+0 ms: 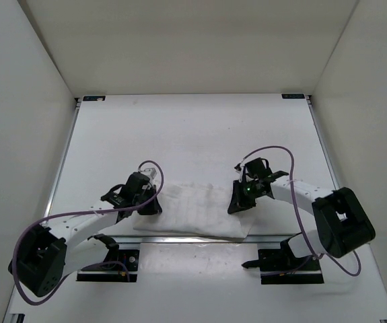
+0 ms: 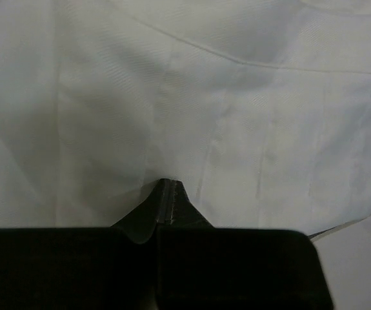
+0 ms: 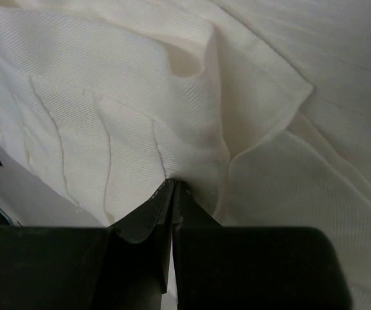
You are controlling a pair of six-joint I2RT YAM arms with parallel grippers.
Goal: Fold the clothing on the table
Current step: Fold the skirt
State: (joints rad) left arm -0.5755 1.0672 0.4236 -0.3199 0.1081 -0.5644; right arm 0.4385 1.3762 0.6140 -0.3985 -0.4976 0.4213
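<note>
Top external: white rail-edged table (image 1: pixel 193 128) between plain white walls (image 1: pixel 18 81).

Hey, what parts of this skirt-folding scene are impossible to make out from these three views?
Top view: skirt corners, hidden under the left gripper and right gripper; pleats too small.
Left wrist view: fabric fills the frame; waist and hem cut off.
Right wrist view: number of layers pinched, hidden between the shut fingertips.
</note>
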